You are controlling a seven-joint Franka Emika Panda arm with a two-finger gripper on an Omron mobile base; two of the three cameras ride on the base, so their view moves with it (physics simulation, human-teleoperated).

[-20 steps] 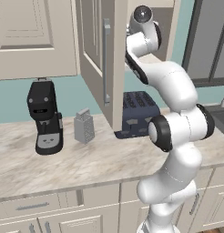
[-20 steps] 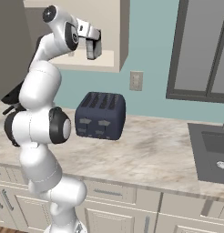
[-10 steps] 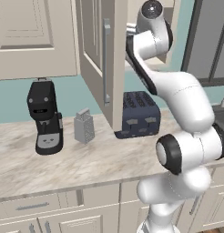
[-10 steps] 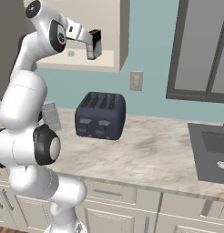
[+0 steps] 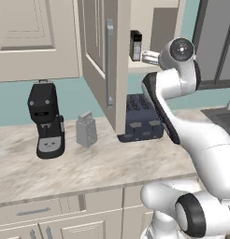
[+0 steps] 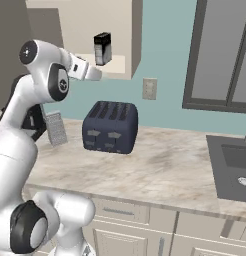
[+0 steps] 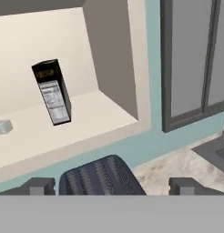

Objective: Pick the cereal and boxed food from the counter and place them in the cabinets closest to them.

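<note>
Since the box stands upright on the cabinet shelf w/ our gripper apart, jaws open & empty, we judge step 1 done; next, find the other box on the counter.

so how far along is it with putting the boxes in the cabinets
One dark box already stands upright on the open cabinet's shelf. The gripper is open, holding nothing, near the shelf. On the counter no second box is in sight, so that one looks left.

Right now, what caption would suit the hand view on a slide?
Open end effector facing a dark box upright on the cabinet shelf, above the toaster.
</note>
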